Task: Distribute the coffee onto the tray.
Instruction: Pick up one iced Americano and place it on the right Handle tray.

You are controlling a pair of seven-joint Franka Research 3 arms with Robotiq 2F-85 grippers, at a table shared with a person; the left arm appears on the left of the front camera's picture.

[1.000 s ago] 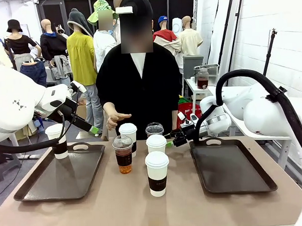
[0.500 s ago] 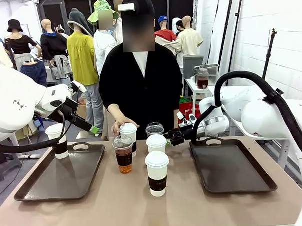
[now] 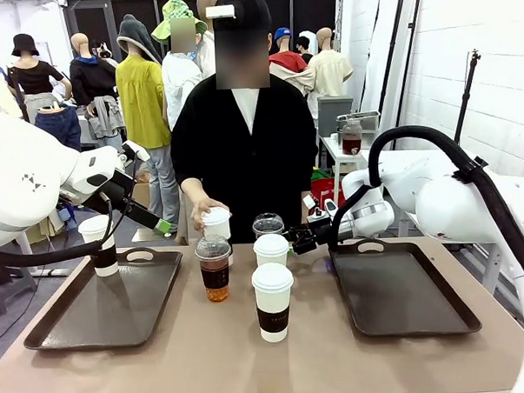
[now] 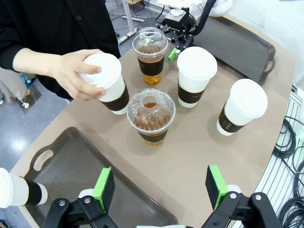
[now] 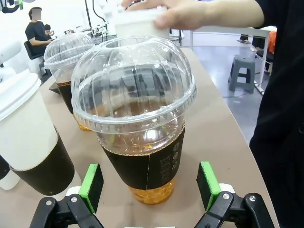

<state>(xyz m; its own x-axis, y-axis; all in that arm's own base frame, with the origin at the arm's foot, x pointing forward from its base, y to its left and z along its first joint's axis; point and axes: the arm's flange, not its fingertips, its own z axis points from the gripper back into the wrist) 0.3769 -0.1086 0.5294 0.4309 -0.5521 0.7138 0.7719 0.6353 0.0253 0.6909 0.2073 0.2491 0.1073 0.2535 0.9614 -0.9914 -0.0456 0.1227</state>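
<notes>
Right gripper [image 5: 149,183] gapes at the far-edge iced cup [image 5: 137,95]; a hand [image 4: 71,71] clasps the neighbouring paper cup [image 4: 108,80]; left gripper [image 4: 160,186] spread wide too.

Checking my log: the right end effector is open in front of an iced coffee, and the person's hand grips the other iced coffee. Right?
No: the person's hand grips a white-lidded paper cup, as the left wrist view shows. The rest holds.

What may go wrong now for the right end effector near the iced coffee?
1. The right end effector, open, points at the far iced coffee cup; the middle white cup stands close beside that cup and might get knocked.
2. The person's hand holds the far white cup just behind; arm and hand might collide.
</notes>
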